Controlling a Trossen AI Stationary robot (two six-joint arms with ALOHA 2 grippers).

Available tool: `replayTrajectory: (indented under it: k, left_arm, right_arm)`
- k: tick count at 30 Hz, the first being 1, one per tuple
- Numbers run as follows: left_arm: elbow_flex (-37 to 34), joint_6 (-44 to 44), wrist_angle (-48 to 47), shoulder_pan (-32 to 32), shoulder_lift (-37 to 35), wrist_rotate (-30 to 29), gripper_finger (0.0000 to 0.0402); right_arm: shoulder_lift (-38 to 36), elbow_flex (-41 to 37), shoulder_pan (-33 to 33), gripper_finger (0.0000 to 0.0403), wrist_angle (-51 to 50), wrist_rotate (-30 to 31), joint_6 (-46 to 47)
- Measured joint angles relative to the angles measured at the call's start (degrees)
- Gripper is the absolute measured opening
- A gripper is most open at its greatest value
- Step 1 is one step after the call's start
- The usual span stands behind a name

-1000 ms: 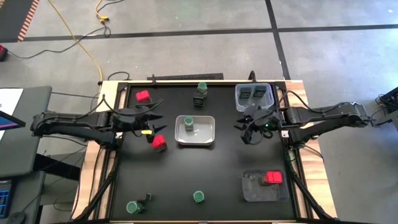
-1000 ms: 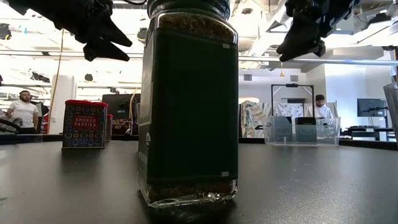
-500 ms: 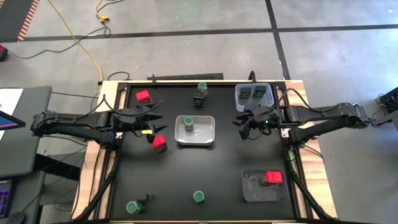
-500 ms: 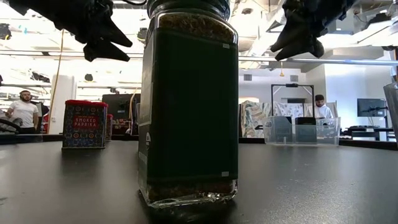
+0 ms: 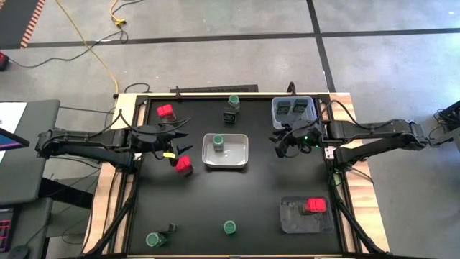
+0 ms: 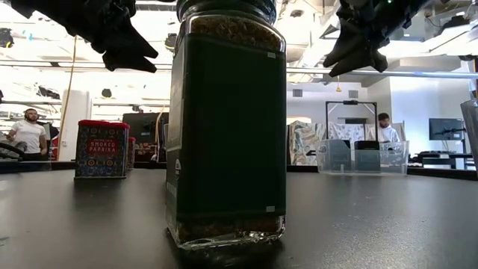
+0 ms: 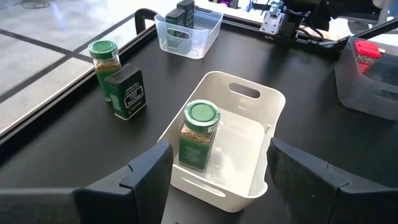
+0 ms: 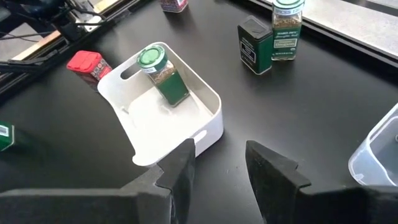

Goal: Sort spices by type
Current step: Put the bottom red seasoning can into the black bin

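Beyond the left claw (image 7: 217,180) (empty), a jar (image 7: 199,134).

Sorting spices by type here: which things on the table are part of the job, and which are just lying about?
Part of the job:
- red boxes
- green-lidded jars
- dark tins
- white tray, clear tray, grey tray

Lying about:
- yellow cable on the floor
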Motion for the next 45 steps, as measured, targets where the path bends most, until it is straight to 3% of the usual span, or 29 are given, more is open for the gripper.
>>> replayTrajectory:
  k: [18,29,35,45]
  left_arm:
    - [0.02,-0.3,-0.33,0.0,0.0,0.05,0.0249]
    - [3.26,-11.51,-18.03,0.0,4.88,8.94,0.0249]
    - [5.47,-15.35,-26.95,0.0,8.95,10.1,0.0249]
    - [5.68,-15.71,-28.24,-2.61,12.81,13.08,0.0249]
  right_arm:
    - [0.0,0.0,0.04,0.017,0.02,-0.02,0.0]
    - [0.0,0.02,0.04,0.017,0.02,-0.04,0.0]
    - [0.0,0.02,0.04,0.017,0.02,-0.04,0.0]
    - [0.0,0.04,0.04,0.017,-0.18,-0.04,0.0]
